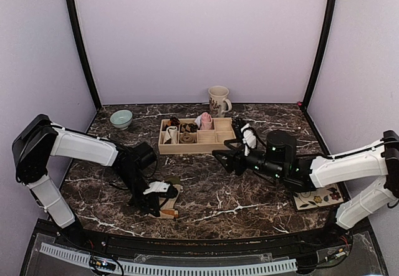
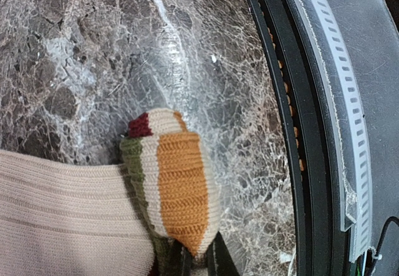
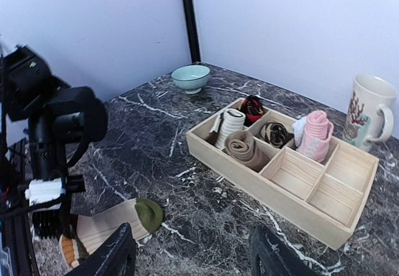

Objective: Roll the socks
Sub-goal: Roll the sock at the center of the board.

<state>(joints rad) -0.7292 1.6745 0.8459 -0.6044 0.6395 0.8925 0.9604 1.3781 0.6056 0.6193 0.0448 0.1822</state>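
One marble table [image 1: 249, 207], pale walls [image 1: 199, 33]; left fingers [image 1: 161, 196] pinch tan sock [image 2: 68, 207], right fingers [image 1: 225, 153] spread.

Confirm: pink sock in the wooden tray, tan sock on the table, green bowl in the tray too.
Not the bowl: it sits on the table, outside the tray, as the right wrist view shows. The pink sock is in the tray and the tan sock lies on the table.

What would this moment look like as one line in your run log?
left gripper: shut on striped end of tan sock | right gripper: open, empty, over table | pink sock: in wooden box
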